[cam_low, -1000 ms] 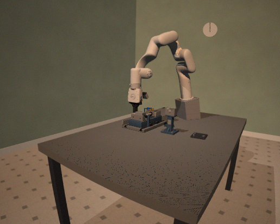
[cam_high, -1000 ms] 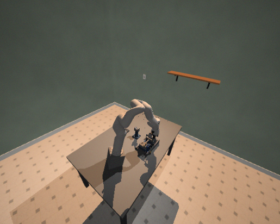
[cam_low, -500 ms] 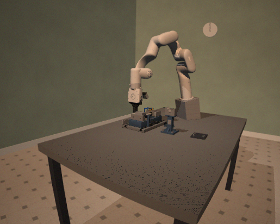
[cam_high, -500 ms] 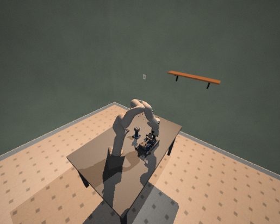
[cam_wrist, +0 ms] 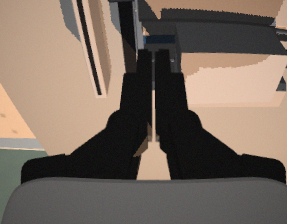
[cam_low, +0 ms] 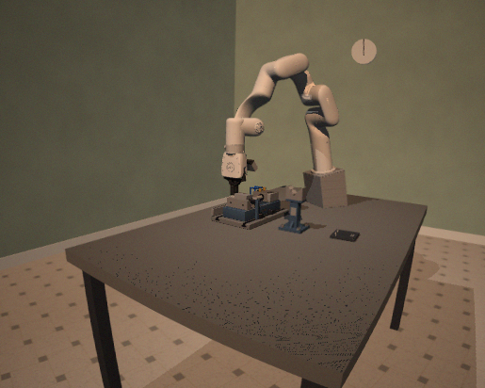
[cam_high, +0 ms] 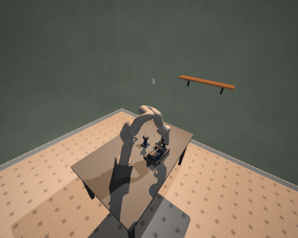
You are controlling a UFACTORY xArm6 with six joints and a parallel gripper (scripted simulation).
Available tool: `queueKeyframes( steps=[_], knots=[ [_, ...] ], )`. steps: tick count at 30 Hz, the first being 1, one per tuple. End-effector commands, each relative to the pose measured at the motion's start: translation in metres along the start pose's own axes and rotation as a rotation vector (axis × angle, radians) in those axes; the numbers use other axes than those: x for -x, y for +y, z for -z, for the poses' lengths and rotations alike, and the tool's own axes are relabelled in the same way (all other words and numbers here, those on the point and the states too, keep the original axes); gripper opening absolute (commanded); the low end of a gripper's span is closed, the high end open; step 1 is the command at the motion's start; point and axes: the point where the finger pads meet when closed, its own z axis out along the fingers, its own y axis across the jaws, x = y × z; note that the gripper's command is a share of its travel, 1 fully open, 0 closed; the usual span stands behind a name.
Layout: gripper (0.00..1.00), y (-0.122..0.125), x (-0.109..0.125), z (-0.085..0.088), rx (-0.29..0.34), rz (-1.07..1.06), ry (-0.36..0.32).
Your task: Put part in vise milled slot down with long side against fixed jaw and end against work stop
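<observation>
My gripper is shut with nothing between the black fingers. It points straight down at the left end of the vise, with its tips just above or at the vise. In the wrist view a tan block face, which is a jaw of the vise, lies just right of the fingertips between darker vise pieces. The dark infeed plate lies flat on the table with no block on it. I cannot tell whether the fingers touch the jaw.
The blue V-block stand stands right of the vise, between it and the infeed plate; it also shows in the top view. The arm's base is behind the vise. The vise sits near the table's far edge.
</observation>
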Motion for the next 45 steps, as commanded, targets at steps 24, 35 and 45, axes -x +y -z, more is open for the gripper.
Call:
queueKeyframes(
  steps=[24, 35, 45],
  knots=[
    [0.0, -0.018, 0.002, 0.0, 0.004, 0.014, 0.0],
    [0.0, -0.023, 0.002, 0.0, 0.004, 0.014, 0.0],
    [0.0, -0.023, 0.002, 0.005, 0.004, 0.014, 0.0]
  ],
)
